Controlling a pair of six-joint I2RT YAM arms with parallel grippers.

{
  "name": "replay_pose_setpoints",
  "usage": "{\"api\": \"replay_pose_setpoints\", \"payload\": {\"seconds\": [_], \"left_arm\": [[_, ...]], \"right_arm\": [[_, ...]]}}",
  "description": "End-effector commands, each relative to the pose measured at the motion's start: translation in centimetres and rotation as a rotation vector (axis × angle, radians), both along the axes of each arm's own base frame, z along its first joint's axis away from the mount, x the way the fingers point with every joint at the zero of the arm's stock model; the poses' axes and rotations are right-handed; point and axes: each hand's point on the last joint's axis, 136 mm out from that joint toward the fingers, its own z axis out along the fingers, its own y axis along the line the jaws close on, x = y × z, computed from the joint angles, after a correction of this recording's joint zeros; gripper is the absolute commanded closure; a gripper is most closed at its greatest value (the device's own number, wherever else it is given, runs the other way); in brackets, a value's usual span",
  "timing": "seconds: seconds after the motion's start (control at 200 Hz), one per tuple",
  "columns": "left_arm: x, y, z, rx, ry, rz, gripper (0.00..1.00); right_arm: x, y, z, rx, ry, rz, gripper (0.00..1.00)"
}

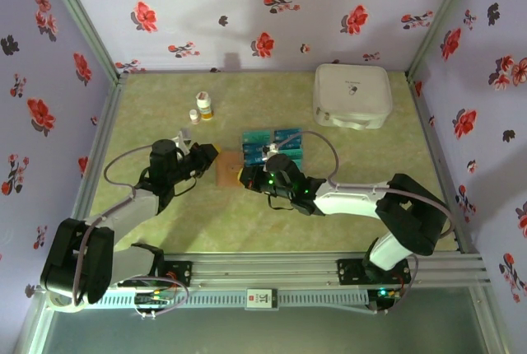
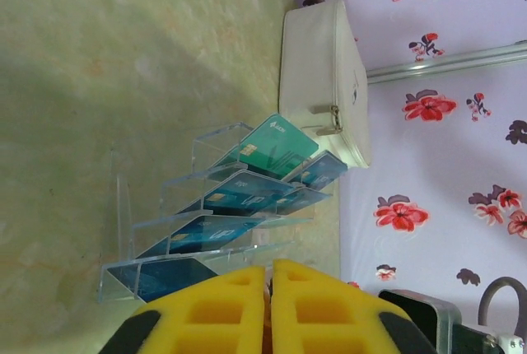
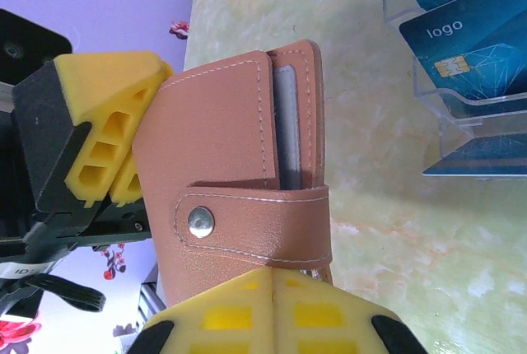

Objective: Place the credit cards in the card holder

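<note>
Overhead, you have the small flat brown leather-like wallet held up mid-counter, above the pale green marbled counter, between your two claws. The left claw is on its left edge and the right claw on its right. Just beyond, the teal-blue credit cards stand in a clear tiered rack, with a large white rounded case far right.

From your left wrist, the left claw has its yellow fingers pressed together on a thin brown sliver, with the cards ahead in the rack.

From your right wrist, the right claw is clamped on the wallet's snap-strap end. The left claw pinches the opposite edge.
</note>
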Motion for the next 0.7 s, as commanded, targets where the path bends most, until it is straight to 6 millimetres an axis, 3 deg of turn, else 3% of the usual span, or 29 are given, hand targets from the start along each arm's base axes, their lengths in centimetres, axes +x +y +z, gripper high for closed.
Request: {"api": "replay_pose_setpoints", "payload": {"seconds": [0.0, 0.09, 0.19, 0.305, 0.47, 0.695], "left_arm": [[-1.6, -1.3, -0.8, 0.016, 0.034, -0.103, 1.00], [-1.5, -1.1, -0.5, 0.018, 0.019, -0.101, 1.00], [-1.5, -1.0, 0.0, 0.018, -0.002, -0.099, 1.00], [-1.6, -0.8, 0.5, 0.024, -0.014, -0.096, 1.00], [-1.6, -0.5, 0.5, 0.036, -0.013, -0.081, 1.00], [-1.5, -0.3, 0.4, 0.043, -0.006, -0.067, 1.00]], "right_arm": [[1.1, 0.9, 2.8, 0.103, -0.045, -0.015, 1.00], [0.9, 0.7, 2.6, 0.096, -0.047, -0.011, 1.00], [0.6, 0.1, 2.6, 0.072, -0.052, -0.008, 0.75], [0.2, -1.3, 2.4, 0.002, -0.059, -0.022, 0.58], [0.0, -2.5, 2.6, -0.155, -0.104, -0.021, 0.46], [0.1, -1.6, 2.9, -0.410, -0.202, 0.022, 0.34]]}}
